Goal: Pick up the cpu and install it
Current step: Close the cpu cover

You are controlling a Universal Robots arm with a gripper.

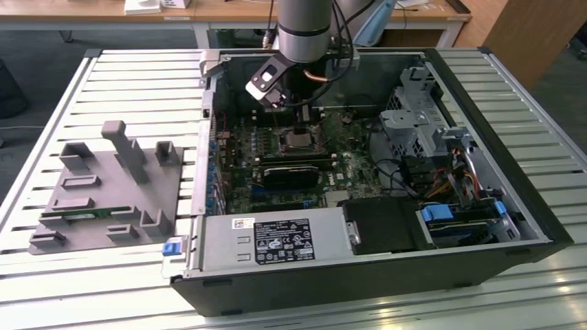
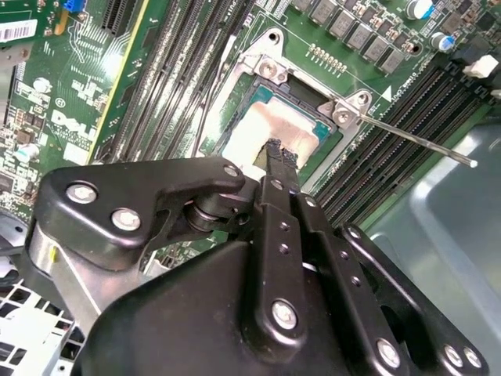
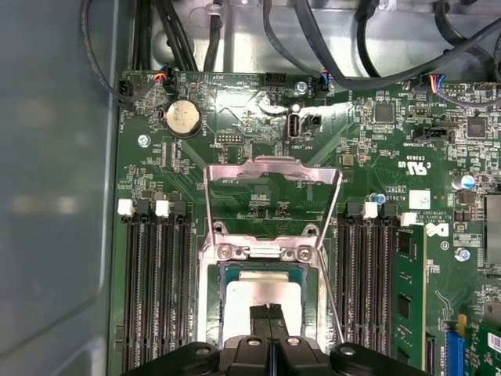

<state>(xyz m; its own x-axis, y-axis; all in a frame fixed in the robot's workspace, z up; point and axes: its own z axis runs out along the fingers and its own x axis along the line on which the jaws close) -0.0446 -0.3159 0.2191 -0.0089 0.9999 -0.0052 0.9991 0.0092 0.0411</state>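
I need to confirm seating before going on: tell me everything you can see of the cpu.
The cpu is a flat square chip with a pale metal top and a thin green edge. It lies level inside the socket, whose metal load frame stands flipped open beside it. The gripper, fingers shut together, has its tips at the chip's top; actual contact cannot be confirmed.

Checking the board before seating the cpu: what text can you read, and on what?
Label on the power supply: too small to read.
Barcode sticker on the motherboard: blurred, unreadable.
White silkscreen on the motherboard: "DELL"; most of the rest too small to read.
cpu top: no readable marking.
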